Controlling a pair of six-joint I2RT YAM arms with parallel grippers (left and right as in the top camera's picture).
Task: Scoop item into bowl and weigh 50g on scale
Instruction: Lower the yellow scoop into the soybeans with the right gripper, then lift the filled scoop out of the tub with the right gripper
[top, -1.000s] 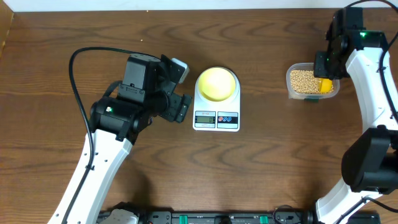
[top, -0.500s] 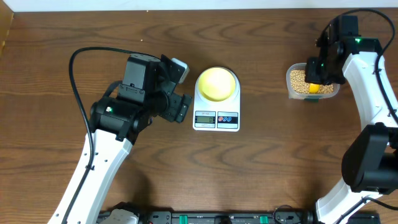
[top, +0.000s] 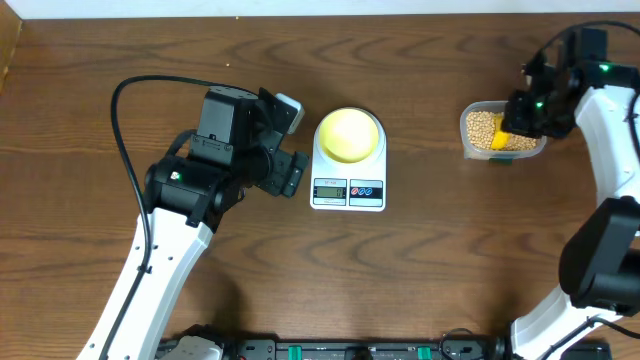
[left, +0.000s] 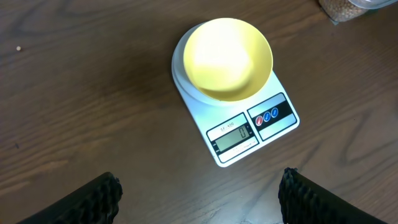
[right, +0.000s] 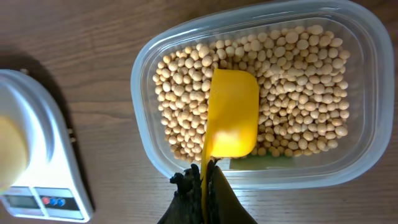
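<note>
Your beans (right: 298, 93) are small, round and tan-beige with a smooth matte skin. They all sit in a clear rounded-corner tub (right: 367, 124) and cover its floor in a loose heap. In the overhead view the tub is at the table's (top: 420, 280) far right, well apart from the scale (left: 249, 134).

Your right gripper (right: 202, 186) is at the tub's near edge, its jaws pinched tight on the thin handle of a yellow scoop (right: 231, 115). The scoop's cup reaches out over the middle of the beans. No beans show on its yellow face. You cannot tell from these views whether the cup is touching the beans or sitting just above them.

The bowl (left: 227, 59) is pale yellow-green and round, with nothing inside. It stands upright on the scale's platform, about as wide as the platform itself. The scale is flat and white. Its grey display reads 0, and a dark panel with small red and blue buttons sits just beside the display.

Your left gripper (left: 199, 199) is over bare wood just left of the scale. Its jaws are spread wide and hold nothing. The two dark ridged fingertips (left: 93, 199) show at the bottom corners of the left wrist view, well apart from the scale and bowl.
</note>
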